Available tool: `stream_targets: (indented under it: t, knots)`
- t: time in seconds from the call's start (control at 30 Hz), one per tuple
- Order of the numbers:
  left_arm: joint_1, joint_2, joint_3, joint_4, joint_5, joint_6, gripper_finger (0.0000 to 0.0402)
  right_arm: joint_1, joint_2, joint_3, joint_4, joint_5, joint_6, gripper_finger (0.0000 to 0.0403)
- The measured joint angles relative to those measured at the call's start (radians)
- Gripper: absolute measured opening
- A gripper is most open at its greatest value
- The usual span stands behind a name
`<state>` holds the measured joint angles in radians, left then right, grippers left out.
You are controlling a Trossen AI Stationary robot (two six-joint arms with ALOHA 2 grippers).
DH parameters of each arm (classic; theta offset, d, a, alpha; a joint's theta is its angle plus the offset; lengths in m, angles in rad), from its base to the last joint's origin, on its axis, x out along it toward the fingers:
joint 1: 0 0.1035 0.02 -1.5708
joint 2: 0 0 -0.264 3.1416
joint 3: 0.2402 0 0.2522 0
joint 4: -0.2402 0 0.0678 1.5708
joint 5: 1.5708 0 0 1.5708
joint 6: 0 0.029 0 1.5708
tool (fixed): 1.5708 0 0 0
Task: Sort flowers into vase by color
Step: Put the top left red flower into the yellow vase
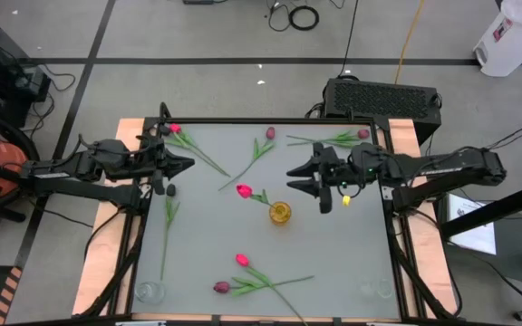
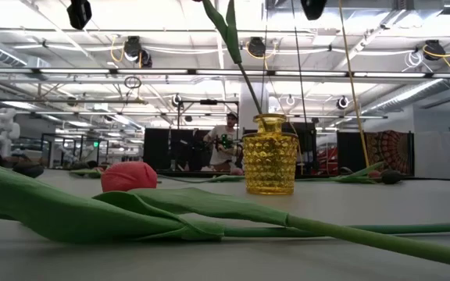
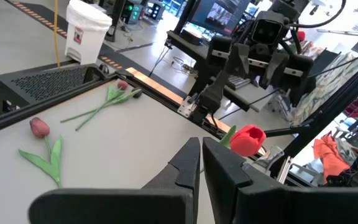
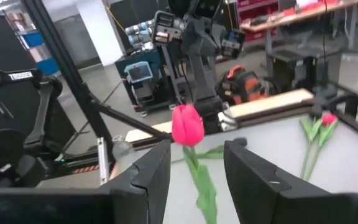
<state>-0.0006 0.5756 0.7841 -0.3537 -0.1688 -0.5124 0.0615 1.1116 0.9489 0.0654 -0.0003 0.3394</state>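
A yellow glass vase (image 1: 280, 213) (image 2: 270, 165) stands mid-table. One pink tulip (image 1: 244, 191) (image 4: 187, 124) sticks into it by its stem and leans toward the table's left. My right gripper (image 1: 295, 178) (image 4: 196, 162) hovers open, to the right of the tulip's head and clear of it, nothing between its fingers. My left gripper (image 1: 188, 165) (image 3: 202, 155) hangs shut and empty over the table's left part. Other tulips lie flat: a pink one (image 1: 175, 129) and a maroon one (image 1: 270, 133) at the far side, a pink one (image 1: 241, 260) at the near side.
More tulips lie about: a dark one (image 1: 362, 134) far right, a dark one (image 1: 170, 190) at the left, a maroon one (image 1: 222, 287) near the front edge. Clear glasses (image 1: 149, 292) (image 1: 376, 290) stand at the two near corners. A black frame (image 1: 270, 120) rims the table.
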Motion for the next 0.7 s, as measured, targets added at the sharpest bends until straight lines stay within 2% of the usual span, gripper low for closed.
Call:
stream_targets:
  t: [0.37,0.7]
  knots:
    - [0.000,0.000,0.000,0.000,0.000,0.022,0.0026,0.053,-0.038,0.000,-0.170,-0.001,0.175,0.0141]
    - [0.000,0.000,0.000,0.000,0.000,0.022,0.0026,0.099,-0.038,0.000,-0.287,-0.002,0.252,0.0130]
